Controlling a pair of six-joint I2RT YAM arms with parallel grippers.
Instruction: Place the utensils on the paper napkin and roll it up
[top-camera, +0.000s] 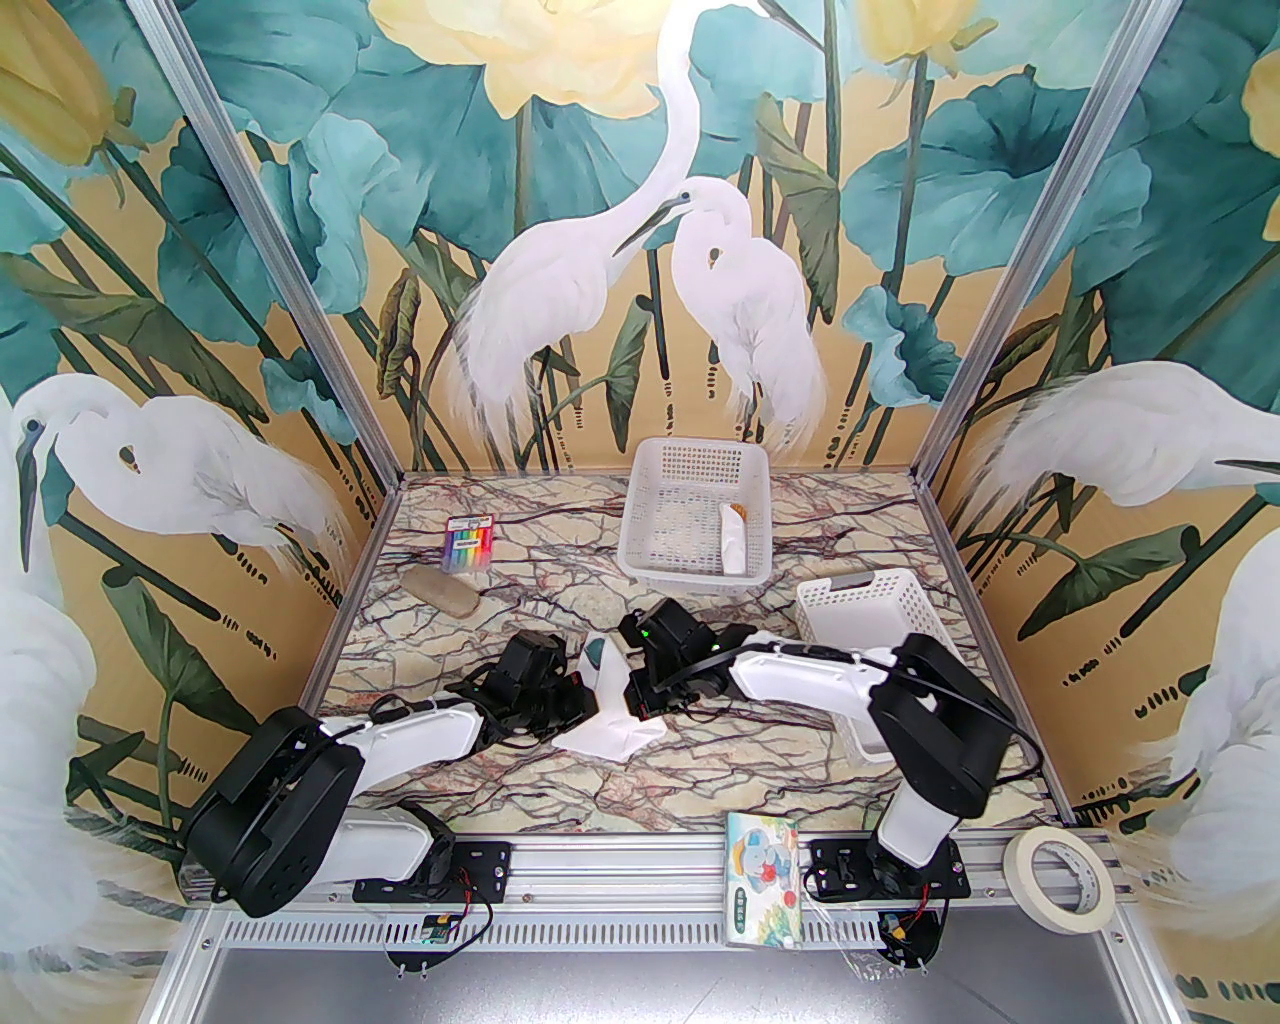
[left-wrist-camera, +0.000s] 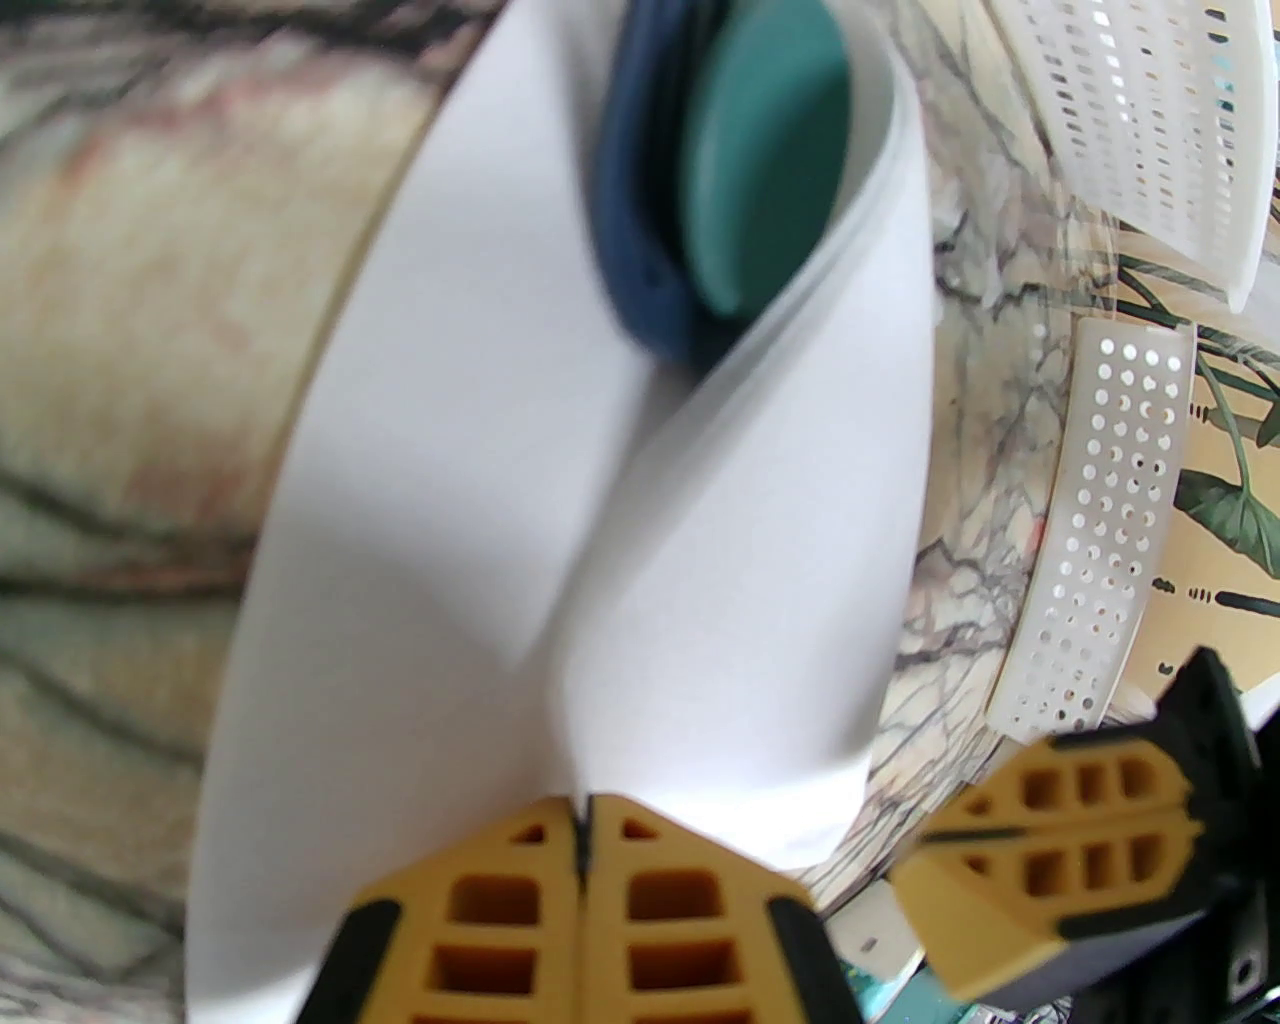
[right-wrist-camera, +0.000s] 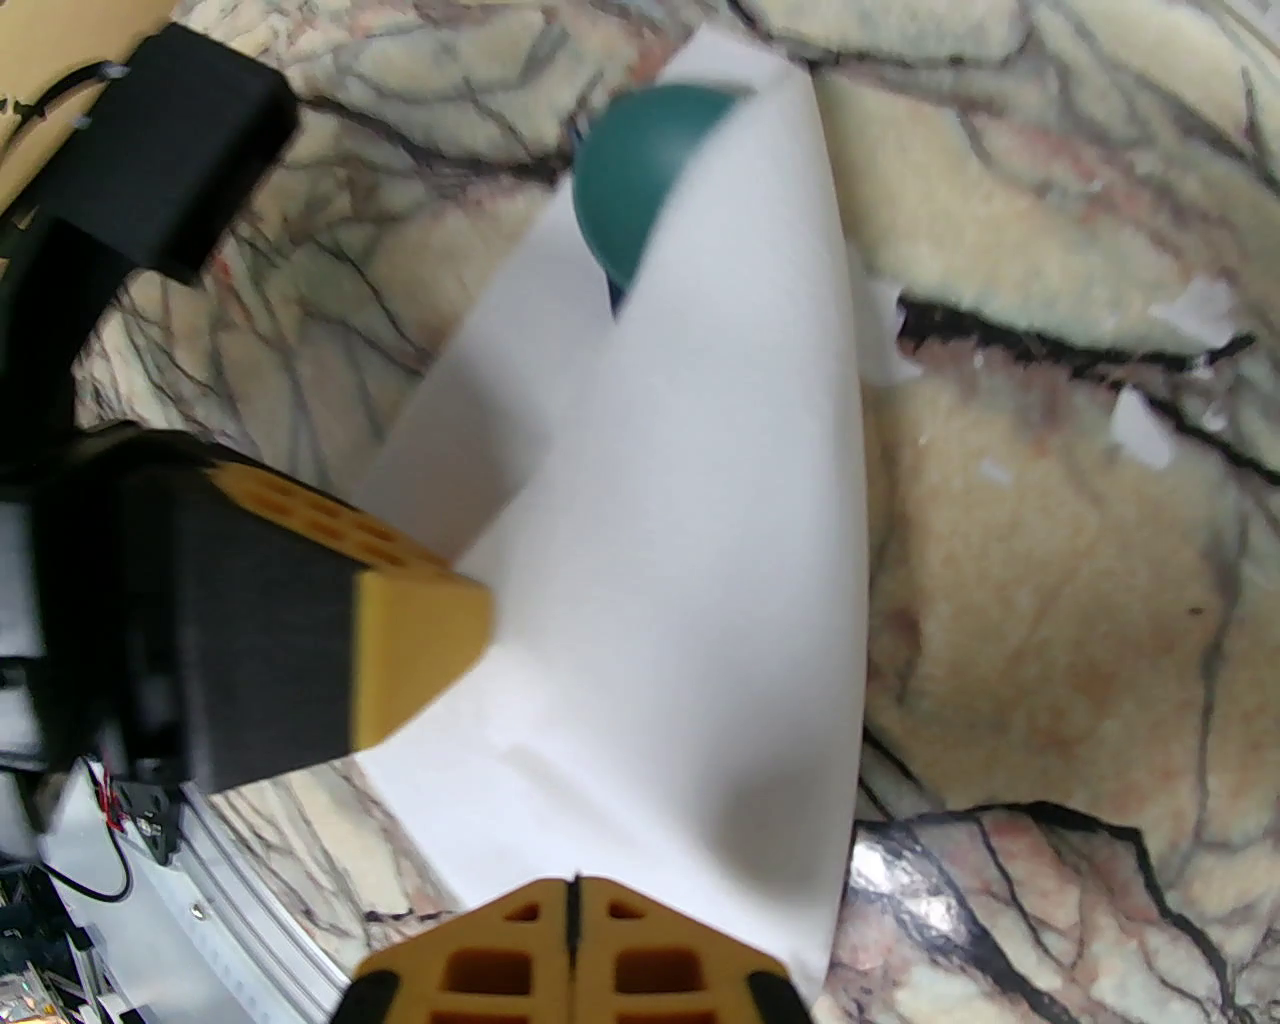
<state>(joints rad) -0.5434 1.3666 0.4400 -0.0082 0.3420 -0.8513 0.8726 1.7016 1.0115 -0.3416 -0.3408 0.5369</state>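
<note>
The left gripper is squeezed tight. Its two yellow fingers press together at the bottom of the left wrist picture. It pinches the low edge of the paper napkin, right where the fold runs down. The right gripper is squeezed tight too, at the bottom of its own picture, and it pinches the napkin's near edge. In the middle of the top picture the two grippers sit just beside each other. The napkin lies between them on the table with one side folded over.

The napkin is curled over into a loose tube. The green spoon peeks out of the open end, at the top of the left wrist picture. A darker thing lies against it, too blurry to tell what it is.

Farther back, in the upper middle of the top picture, a white basket holds a stick wrapped in paper. Another white basket sits at the right. A pack of colored pens lies at the left. A tissue pack and a roll of tape rest along the bottom.
</note>
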